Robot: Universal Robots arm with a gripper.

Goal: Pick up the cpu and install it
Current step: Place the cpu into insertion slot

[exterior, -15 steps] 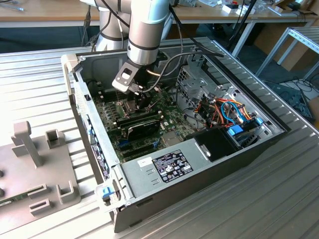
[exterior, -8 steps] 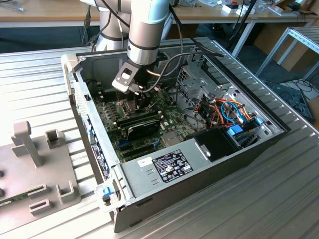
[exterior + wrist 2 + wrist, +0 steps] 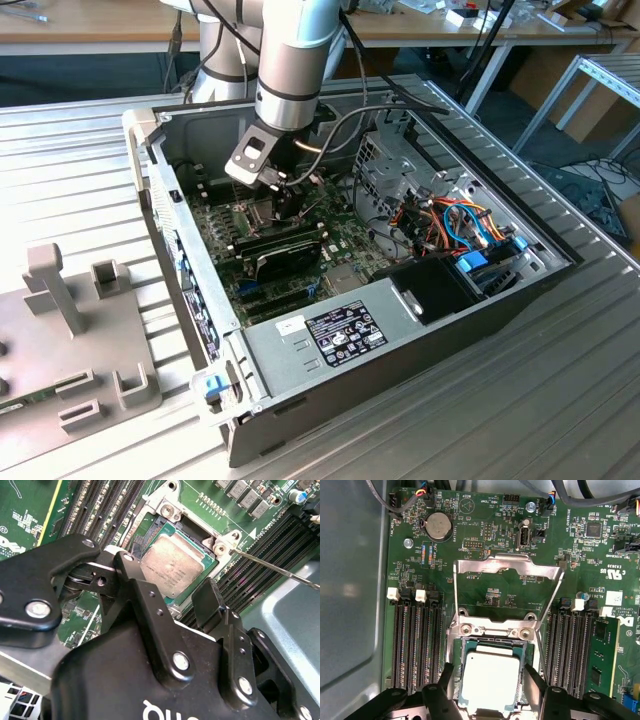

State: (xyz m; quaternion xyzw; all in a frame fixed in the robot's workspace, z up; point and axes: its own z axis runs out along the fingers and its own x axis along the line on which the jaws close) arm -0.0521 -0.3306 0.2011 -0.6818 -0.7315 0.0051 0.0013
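Observation:
The cpu (image 3: 490, 680), a small square chip with a dull silver top, lies flat in the motherboard socket (image 3: 492, 630), and it also shows in the second wrist view (image 3: 172, 565). My gripper (image 3: 489, 682) hangs straight over it, with one black finger (image 3: 446, 677) on each side of the chip and a small gap showing on both sides, so it is open. In the second wrist view the gripper (image 3: 167, 577) straddles the chip the same way. In the exterior view the gripper (image 3: 285, 205) reaches down into the open computer case, over the board.
The hinged metal socket frame (image 3: 507, 565) stands folded open beyond the socket, and its thin lever (image 3: 270, 567) sticks out beside it. Memory slots (image 3: 412, 640) flank the socket. A power supply (image 3: 330, 335), cables (image 3: 455, 225) and case walls (image 3: 160, 200) crowd round. A grey fixture (image 3: 70, 330) sits at the exterior view's left.

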